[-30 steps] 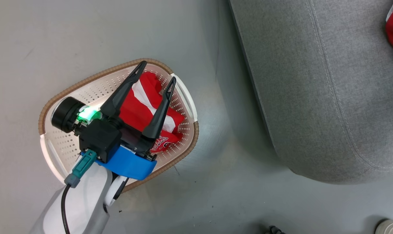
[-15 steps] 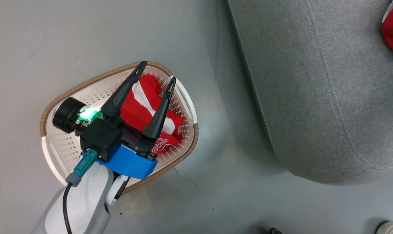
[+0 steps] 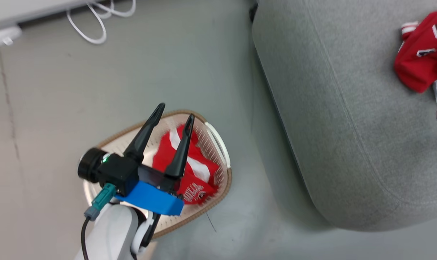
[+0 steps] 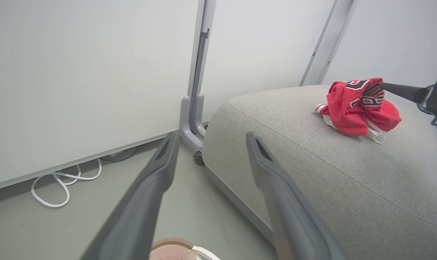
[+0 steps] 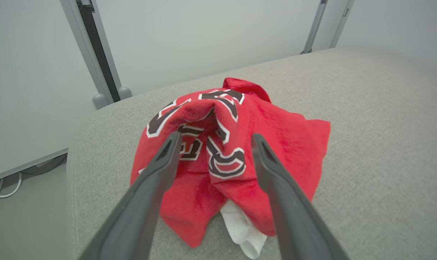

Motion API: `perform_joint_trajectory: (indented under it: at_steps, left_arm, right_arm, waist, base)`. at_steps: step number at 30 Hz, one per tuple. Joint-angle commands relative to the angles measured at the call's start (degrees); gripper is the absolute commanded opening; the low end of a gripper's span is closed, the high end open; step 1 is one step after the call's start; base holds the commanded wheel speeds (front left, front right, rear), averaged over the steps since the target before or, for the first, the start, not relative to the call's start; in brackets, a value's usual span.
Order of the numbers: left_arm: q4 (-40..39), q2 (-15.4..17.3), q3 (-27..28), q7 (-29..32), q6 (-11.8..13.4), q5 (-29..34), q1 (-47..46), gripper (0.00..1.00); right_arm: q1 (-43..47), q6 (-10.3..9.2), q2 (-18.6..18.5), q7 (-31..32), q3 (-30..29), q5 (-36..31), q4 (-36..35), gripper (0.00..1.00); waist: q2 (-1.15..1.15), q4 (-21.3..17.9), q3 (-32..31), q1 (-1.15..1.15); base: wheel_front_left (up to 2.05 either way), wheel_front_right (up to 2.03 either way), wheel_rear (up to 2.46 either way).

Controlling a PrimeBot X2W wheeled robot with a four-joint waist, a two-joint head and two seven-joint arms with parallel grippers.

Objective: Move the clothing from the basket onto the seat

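Note:
A red garment of the clothing (image 3: pixel 200 180) with a white stripe and "BULLS" lettering lies crumpled in the basket (image 3: pixel 228 177) on the floor. My left gripper (image 3: pixel 176 110) hovers above it, open and holding nothing; in its own view it (image 4: pixel 212 136) points toward the seat (image 4: pixel 294 155). Another red garment (image 3: pixel 420 57) lies bunched on the seat (image 3: pixel 341 126). My right gripper (image 5: pixel 215 137) is open, its fingers pointing at that garment (image 5: pixel 225 144) without pinching it. One of its fingers (image 4: pixel 402 91) shows beside the garment (image 4: pixel 359 106).
The basket stands on grey floor just left of the seat's rounded edge. A white cable (image 3: pixel 95 21) loops on the floor by a white wall panel. A grey post (image 4: pixel 195 108) with a foot stands at the seat's far corner.
The head camera has shifted, so the basket sits lower in the picture and the wall cable and more of the seat's garment show. The left gripper stays open over the basket.

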Motion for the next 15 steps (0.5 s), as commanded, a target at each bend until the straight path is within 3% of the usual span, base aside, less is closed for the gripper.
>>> perform_joint_trajectory:
  at_steps: [1,15]
  left_arm:
    - [0.5,-0.6,0.7,-0.3,-0.1,-0.4,1.6,1.00]
    - [3.9,-3.5,8.4,-0.3,-0.1,-0.8,12.9,1.00]
  right_arm:
    - [2.7,0.02,0.6,-0.3,0.9,0.2,-1.6,1.00]
    - [26.3,0.01,9.7,8.4,8.3,2.6,-28.4,1.00]
  waist:
    - [0.00,2.6,-5.7,0.00]
    - [0.00,10.4,-19.7,0.00]
  base:
    - [0.00,0.00,0.00]
    - [0.00,0.00,0.00]
